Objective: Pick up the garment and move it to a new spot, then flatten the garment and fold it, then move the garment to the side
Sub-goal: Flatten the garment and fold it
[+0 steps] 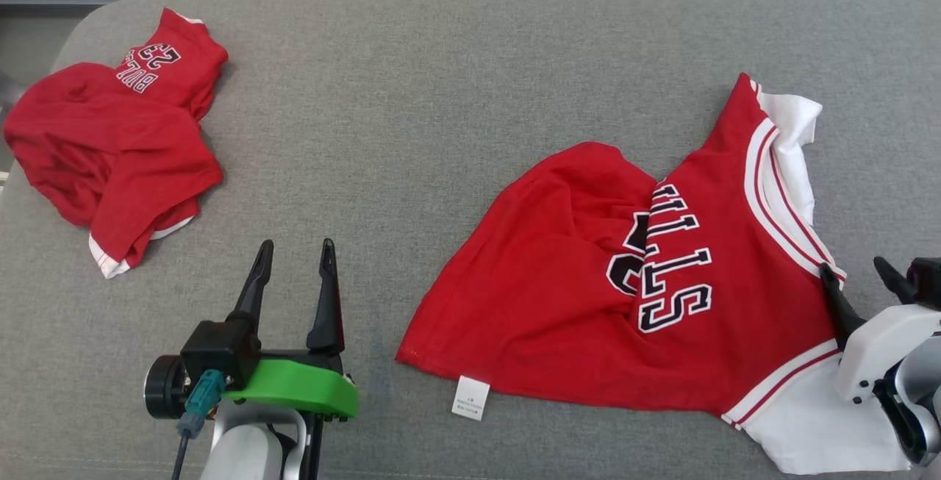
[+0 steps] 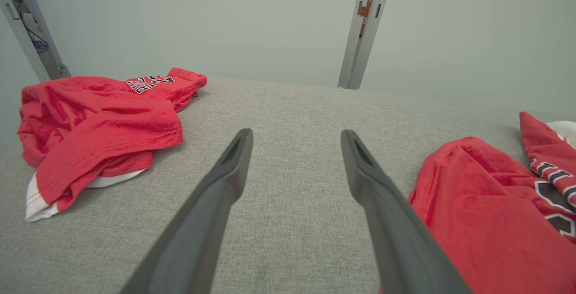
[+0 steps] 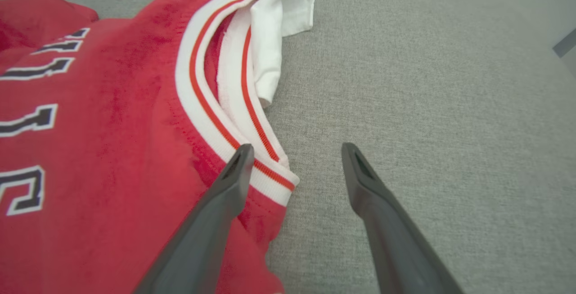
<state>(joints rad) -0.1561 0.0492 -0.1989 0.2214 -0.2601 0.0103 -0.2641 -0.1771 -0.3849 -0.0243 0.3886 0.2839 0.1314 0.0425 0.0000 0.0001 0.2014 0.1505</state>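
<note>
We see the red jersey (image 1: 559,296) lying rumpled right of centre on the grey cushion (image 1: 441,98), its white trim at our right gripper (image 1: 853,265), which is spread wide and empty. Our left gripper (image 1: 296,245), also wide, is over open cushion between the jersey and the red shorts (image 1: 110,149). The jersey reads "ULLS" and the shorts "23"; the hem tag (image 1: 470,397) is illegible.
</note>
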